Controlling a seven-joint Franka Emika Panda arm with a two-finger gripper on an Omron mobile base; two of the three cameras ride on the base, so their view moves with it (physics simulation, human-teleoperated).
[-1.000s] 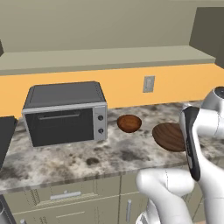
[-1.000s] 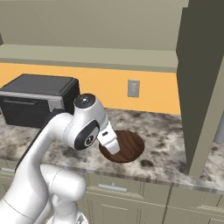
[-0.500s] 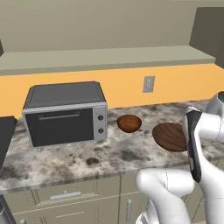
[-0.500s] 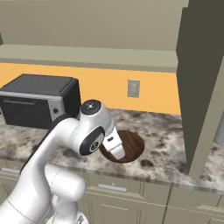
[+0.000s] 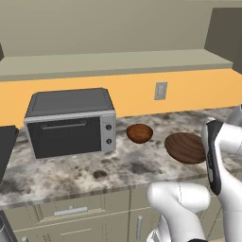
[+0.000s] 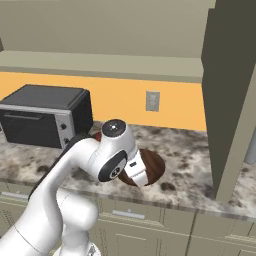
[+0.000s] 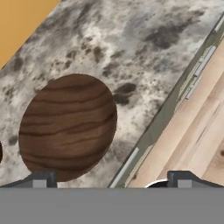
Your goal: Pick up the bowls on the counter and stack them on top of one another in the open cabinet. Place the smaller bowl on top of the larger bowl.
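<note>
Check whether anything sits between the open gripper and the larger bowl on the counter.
Nothing visible does. In the hand view the larger bowl lies directly ahead of the gripper, whose jaws stand wide apart, with only bare counter around it. The smaller bowl sits apart to the bowl's left, beside the toaster oven.

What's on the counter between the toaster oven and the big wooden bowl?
The smaller bowl sits between the toaster oven and the larger bowl, seen in the left base view.
</note>
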